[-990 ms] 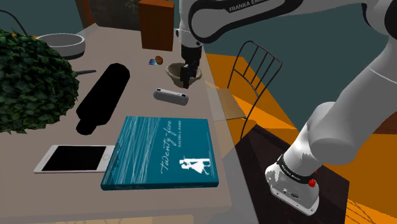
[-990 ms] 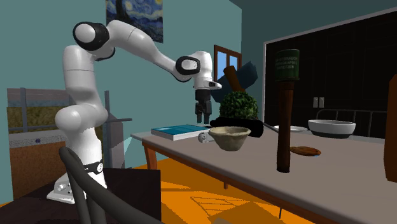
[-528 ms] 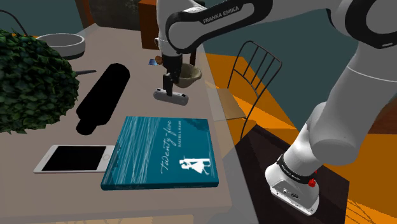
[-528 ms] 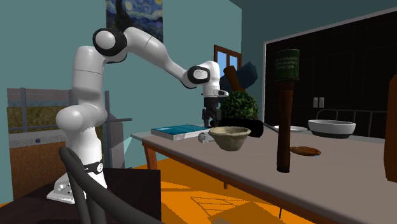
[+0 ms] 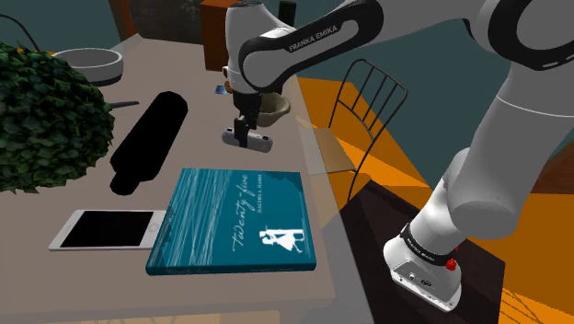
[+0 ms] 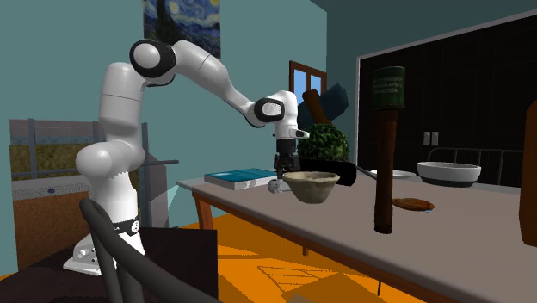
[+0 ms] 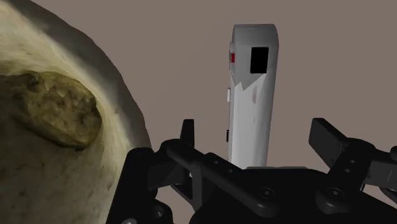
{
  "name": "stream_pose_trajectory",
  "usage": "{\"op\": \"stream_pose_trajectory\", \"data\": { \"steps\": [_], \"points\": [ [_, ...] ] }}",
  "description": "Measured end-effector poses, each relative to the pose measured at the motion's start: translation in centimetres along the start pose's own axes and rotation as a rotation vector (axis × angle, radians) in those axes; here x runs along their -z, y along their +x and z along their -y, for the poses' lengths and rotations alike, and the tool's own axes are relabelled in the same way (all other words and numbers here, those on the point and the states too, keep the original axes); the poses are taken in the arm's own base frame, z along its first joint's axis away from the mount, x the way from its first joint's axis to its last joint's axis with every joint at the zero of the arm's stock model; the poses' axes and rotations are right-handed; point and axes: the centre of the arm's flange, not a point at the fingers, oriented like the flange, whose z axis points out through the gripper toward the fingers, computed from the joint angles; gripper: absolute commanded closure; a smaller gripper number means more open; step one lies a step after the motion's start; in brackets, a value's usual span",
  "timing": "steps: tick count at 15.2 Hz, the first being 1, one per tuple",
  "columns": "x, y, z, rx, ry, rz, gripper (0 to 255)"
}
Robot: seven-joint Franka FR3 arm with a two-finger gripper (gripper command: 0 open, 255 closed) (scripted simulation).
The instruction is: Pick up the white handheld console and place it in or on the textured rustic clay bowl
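Claw (image 5: 244,134) of mine hangs straight down over the white handheld console (image 5: 261,142). Its fingers (image 7: 188,135) are spread to either side of the body and touch neither flank, so I am gripping nothing. The console lies flat on the worktop (image 5: 207,152), close to the edge at the shoulder view's right. From the wrist it is a long pale slab running away from my fingers, with a black square and a small red mark toward its far end.

Just beside it stands the clay bowl (image 7: 63,127), rough and tan, with a lumpy darker patch at its bottom. A strip of bare worktop shows between its rim and the console. In the second exterior view the bowl (image 6: 311,185) sits upright near the worktop's front edge, with my claw just behind it.

Nearer my stand (image 5: 430,267) lies a teal book (image 5: 235,221), closed and flat. A white tablet (image 5: 110,230) with a black screen sits just beside the book on the shoulder view's left. A black bottle (image 5: 147,138) lies on its side, well to the shoulder view's left of the console. A leafy green plant (image 5: 37,120) crowds that view's left edge, and a grey round dish (image 5: 92,64) sits at the far end. A black wire chair (image 5: 363,110) stands beside the worktop.
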Motion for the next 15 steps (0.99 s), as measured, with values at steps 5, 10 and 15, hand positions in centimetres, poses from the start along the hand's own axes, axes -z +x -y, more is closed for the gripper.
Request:
{"op": "stream_pose_trajectory", "data": {
  "steps": [5, 10, 15],
  "points": [
    [-0.04, 0.03, 0.09, 0.001, 0.000, 0.000, 255],
    [-0.31, -0.08, -0.25, -0.005, 0.001, 0.005, 255],
    [-0.31, -0.04, -0.27, -0.005, 0.001, 0.005, 255]
  ]
}}
